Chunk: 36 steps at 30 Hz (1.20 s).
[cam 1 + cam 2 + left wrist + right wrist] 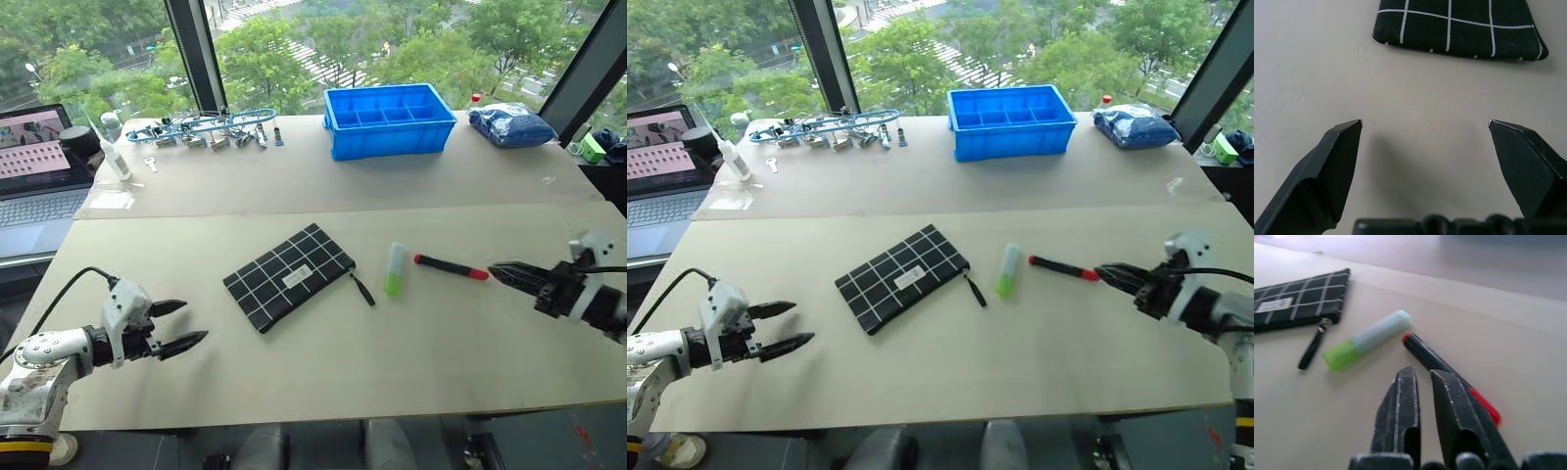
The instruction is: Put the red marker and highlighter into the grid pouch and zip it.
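Note:
The grid pouch [288, 276] lies flat near the table's middle, its black pull cord [361, 288] trailing to the right. Right of it lies the highlighter [394, 268], green end toward me. The red marker [450, 266] lies further right, black barrel with red ends. My right gripper [498, 268] is shut and empty, its tips just right of the marker's red end; the right wrist view has the marker [1435, 363] running under the fingers. My left gripper [196, 324] stands open and empty, left of and nearer than the pouch [1459, 29].
A blue compartment bin [388, 118] stands at the back, a blue bag [511, 124] to its right. Metal tools [216, 129] and a white bottle [115, 157] sit at the back left beside a laptop [34, 166]. A green object [592, 147] lies past the right edge.

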### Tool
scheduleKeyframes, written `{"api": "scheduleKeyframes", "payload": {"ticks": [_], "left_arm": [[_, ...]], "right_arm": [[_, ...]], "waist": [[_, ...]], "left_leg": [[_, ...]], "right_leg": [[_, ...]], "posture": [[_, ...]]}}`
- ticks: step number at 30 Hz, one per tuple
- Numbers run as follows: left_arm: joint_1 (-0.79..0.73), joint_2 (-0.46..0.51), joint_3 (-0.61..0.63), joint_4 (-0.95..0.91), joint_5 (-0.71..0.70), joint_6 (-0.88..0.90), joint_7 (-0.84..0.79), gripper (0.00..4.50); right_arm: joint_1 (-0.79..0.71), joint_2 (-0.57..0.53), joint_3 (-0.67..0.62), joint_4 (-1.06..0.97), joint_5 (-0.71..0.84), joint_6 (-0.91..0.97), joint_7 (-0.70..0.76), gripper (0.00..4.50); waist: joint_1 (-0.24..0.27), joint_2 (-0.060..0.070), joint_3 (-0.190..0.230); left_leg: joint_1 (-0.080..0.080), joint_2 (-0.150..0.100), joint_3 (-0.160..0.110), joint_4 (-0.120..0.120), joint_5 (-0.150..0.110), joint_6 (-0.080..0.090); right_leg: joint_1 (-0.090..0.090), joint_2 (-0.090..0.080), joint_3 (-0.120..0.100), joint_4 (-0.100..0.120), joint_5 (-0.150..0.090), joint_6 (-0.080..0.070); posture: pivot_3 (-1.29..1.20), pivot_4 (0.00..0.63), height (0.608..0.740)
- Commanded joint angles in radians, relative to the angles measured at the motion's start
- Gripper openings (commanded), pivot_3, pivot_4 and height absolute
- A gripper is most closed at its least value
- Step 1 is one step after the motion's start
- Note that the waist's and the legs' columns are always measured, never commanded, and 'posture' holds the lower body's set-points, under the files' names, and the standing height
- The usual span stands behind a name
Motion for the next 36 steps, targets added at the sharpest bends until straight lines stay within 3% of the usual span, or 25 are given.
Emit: {"api": "scheduleKeyframes", "payload": {"ticks": [1, 5, 12, 16, 21, 27, 36], "left_arm": [[-0.058, 0.032, -0.020, -0.020, 0.041, -0.096, -0.034, 4.50], [-0.083, 0.053, -0.080, -0.041, 0.089, -0.153, -0.074, 4.50], [-0.121, 0.052, -0.167, -0.017, 0.178, -0.292, -0.091, 4.50], [-0.171, 0.021, -0.199, 0.028, 0.224, -0.395, -0.064, 4.50], [-0.226, -0.015, -0.232, 0.096, 0.294, -0.535, -0.011, 4.50], [-0.280, -0.073, -0.268, 0.178, 0.321, -0.658, 0.028, 4.50], [-0.384, -0.177, -0.346, 0.278, 0.378, -0.822, 0.090, 4.50]], "right_arm": [[-0.124, 0.075, 0.195, -0.099, -0.054, -0.003, -0.024, 0.04], [-0.283, 0.216, 0.404, -0.077, -0.163, -0.055, -0.047, 0.04], [-0.493, 0.394, 0.627, 0.116, -0.416, -0.160, -0.159, 0.04], [-0.553, 0.426, 0.716, 0.211, -0.535, -0.196, -0.182, 0.04], [-0.595, 0.377, 0.844, 0.332, -0.761, -0.354, -0.231, 0.04], [-0.626, 0.361, 0.869, 0.486, -0.863, -0.505, -0.272, 0.04], [-0.586, 0.398, 0.836, 0.479, -0.858, -0.518, -0.256, 0.04]], "waist": [[0.000, -0.001, 0.000], [0.001, 0.000, 0.001], [-0.001, 0.000, 0.001], [0.001, 0.000, 0.001], [0.000, 0.001, 0.000], [0.002, 0.001, -0.001], [0.001, 0.000, -0.003]], "left_leg": [[0.000, 0.001, 0.000, 0.000, 0.000, 0.000], [-0.001, 0.002, 0.000, 0.000, 0.001, -0.002], [-0.011, 0.002, 0.000, 0.000, 0.006, -0.011], [-0.012, 0.002, 0.000, 0.000, 0.006, -0.011], [-0.012, 0.002, 0.000, 0.000, 0.006, -0.011], [-0.007, 0.002, 0.000, 0.000, 0.005, -0.009], [-0.006, 0.003, -0.001, 0.000, 0.005, -0.009]], "right_leg": [[0.000, 0.001, 0.000, 0.000, 0.000, 0.000], [-0.002, 0.002, 0.000, 0.001, 0.001, -0.001], [-0.015, 0.004, 0.000, 0.003, 0.003, -0.004], [-0.015, 0.004, -0.001, 0.003, 0.003, -0.004], [-0.015, 0.004, -0.001, 0.003, 0.003, -0.004], [-0.012, 0.004, -0.001, 0.003, 0.003, -0.005], [-0.011, 0.005, -0.001, 0.003, 0.004, -0.006]], "posture": [[0.00, 0.150, 0.740], [0.00, 0.150, 0.740], [0.00, 0.150, 0.740], [0.00, 0.150, 0.740], [0.00, 0.150, 0.740], [0.00, 0.150, 0.740], [0.00, 0.150, 0.740]]}}
